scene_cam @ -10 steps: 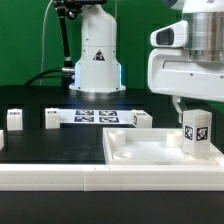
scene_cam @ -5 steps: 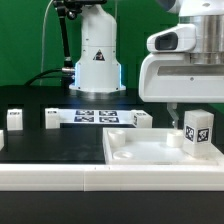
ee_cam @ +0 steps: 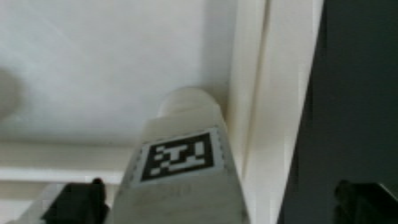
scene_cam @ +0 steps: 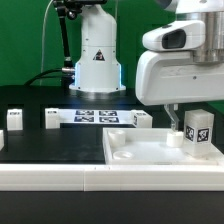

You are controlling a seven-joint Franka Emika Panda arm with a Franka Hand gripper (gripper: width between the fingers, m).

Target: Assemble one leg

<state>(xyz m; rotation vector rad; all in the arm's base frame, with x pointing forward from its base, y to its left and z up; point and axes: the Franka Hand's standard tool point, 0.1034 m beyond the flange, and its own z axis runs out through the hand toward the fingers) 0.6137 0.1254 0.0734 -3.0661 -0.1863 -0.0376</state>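
Claw (scene_cam: 192, 114) hangs over the near right corner of the worktop (scene_cam: 60, 148) in the exterior view, its big white body up top. One thin finger (scene_cam: 171, 120) shows just to the exterior view's left of the leg (scene_cam: 198, 135); the other finger is not visible here. Leg stands upright on the white panel (scene_cam: 140, 152), at the panel's end toward the exterior view's right. Its black-and-white tag (scene_cam: 199, 129) faces the camera. Whether it sits in a socket, can't tell. Panel lies flat on the black worktop by the near edge, with a white bar (scene_cam: 60, 178) running along in front of it. Marker board (scene_cam: 95, 116) lies flat toward the far edge, around the middle. Small white blocks sit on the worktop near the far edge: first block (scene_cam: 14, 120) by the left edge of the exterior view, second block (scene_cam: 50, 119) just beside the marker board's left end, third block (scene_cam: 140, 120) at its right end. Robot base (scene_cam: 97, 60) stands behind the far edge against a green backdrop.

Wrist view: claw (ee_cam: 219, 203) is spread wide, dark fingertips (ee_cam: 75, 203) on either side of the leg (ee_cam: 178, 125). A clear gap shows only on the right side, so it is pinching nothing. Tag (ee_cam: 178, 160) is on the face toward the camera. Leg sits over the white panel (ee_cam: 89, 60), close to the panel's edge, with the dark worktop (ee_cam: 356, 80) beyond that edge.
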